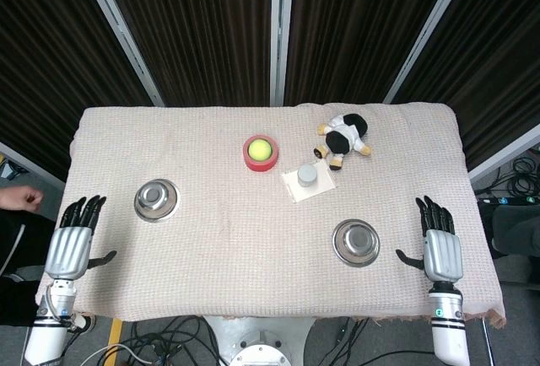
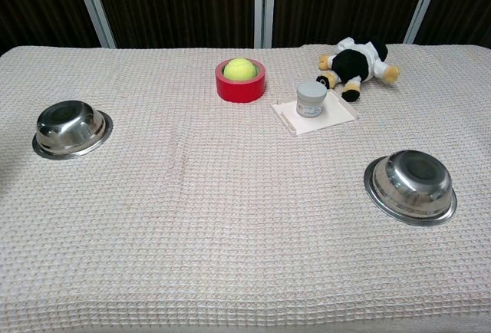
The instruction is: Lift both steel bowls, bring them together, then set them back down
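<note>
Two steel bowls rest upside down on the cloth-covered table (image 1: 253, 239). The left steel bowl (image 1: 157, 200) (image 2: 71, 128) sits toward the table's left side, the right steel bowl (image 1: 356, 242) (image 2: 411, 186) toward the front right. My left hand (image 1: 74, 239) hovers above the table near the left edge, fingers spread, a short way left of and nearer than its bowl, holding nothing. My right hand (image 1: 439, 244) hovers above the table near the right edge, fingers spread, just right of its bowl and apart from it. Neither hand appears in the chest view.
A yellow-green ball in a red tape roll (image 1: 261, 153) (image 2: 241, 79) stands at the back middle. Beside it a small grey jar (image 1: 307, 176) (image 2: 311, 98) sits on a white card. A black-and-white plush toy (image 1: 344, 139) (image 2: 358, 61) lies at the back right.
</note>
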